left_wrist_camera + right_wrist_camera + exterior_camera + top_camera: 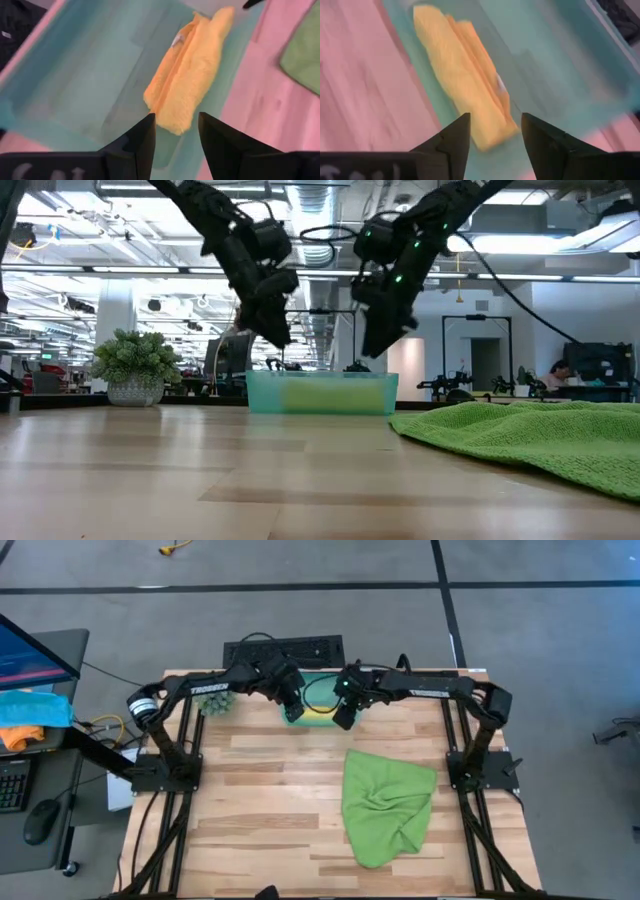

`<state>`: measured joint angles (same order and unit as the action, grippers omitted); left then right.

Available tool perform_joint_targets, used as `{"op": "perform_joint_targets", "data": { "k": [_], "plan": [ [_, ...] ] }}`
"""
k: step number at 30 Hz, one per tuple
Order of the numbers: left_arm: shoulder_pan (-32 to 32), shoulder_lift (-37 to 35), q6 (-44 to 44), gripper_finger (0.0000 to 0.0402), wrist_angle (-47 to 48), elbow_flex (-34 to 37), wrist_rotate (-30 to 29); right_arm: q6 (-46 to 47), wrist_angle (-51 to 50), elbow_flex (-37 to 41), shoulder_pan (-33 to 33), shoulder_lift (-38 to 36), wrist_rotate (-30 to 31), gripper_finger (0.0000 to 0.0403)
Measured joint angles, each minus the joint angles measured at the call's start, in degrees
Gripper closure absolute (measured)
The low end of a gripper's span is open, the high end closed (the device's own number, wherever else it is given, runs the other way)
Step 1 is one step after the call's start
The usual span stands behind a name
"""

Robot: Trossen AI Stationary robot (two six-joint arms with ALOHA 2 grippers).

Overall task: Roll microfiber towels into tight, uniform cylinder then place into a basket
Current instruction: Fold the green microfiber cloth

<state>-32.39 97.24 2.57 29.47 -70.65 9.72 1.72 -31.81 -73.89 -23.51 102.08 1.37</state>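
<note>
— So where do we stand with the two towels?

— Well, the bright yellow microfiber towel [187,80], rolled into a rough cylinder, lies inside the translucent teal-green plastic basket [318,721], along the basket wall that faces the lime green towel. Both of our tools hover just above the basket, the left tool [293,706] over one end and the right tool [345,717] over the other. Each has its fingers apart and nothing between them.

— And the next one?

— The larger lime green microfiber towel [385,804] lies loose and rumpled on the wooden worktop [260,800], on the open side of the basket, away from the black keyboard [284,646]. We judge it the next thing to roll.

— Which arm is nearer?

— The right tool, we think. The green towel sits off toward the right arm's side of the basket, well apart from both tools, with its long axis running away from the basket. So we would expect the right tool to reach it first, and the left to cross farther.
</note>
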Motion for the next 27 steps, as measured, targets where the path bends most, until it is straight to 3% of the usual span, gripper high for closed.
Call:
{"op": "perform_joint_targets", "data": {
  "k": [6, 11, 21, 27],
  "plan": [
    [2.5, -6.4, -0.2, 0.0262, 5.2, 0.4, -1.9, 2.1, -10.5, 0.0, 4.8, -7.1, 0.2, 0.0226],
    [8.4, -12.0, -2.9, 0.0262, 5.6, 5.6, -3.1, 6.2, -13.2, 2.5, 14.4, -12.9, 1.9, 0.0241],
    [27.5, -19.1, -15.6, 0.0262, -8.1, 20.6, -4.9, 24.2, -3.4, 15.6, 35.7, -15.3, 7.7, 0.0251],
    [39.8, -18.3, -18.8, 0.0262, -17.5, 23.6, -13.9, 33.7, 3.9, 18.2, 46.5, -11.0, 10.7, 0.0252]
  ]
}}
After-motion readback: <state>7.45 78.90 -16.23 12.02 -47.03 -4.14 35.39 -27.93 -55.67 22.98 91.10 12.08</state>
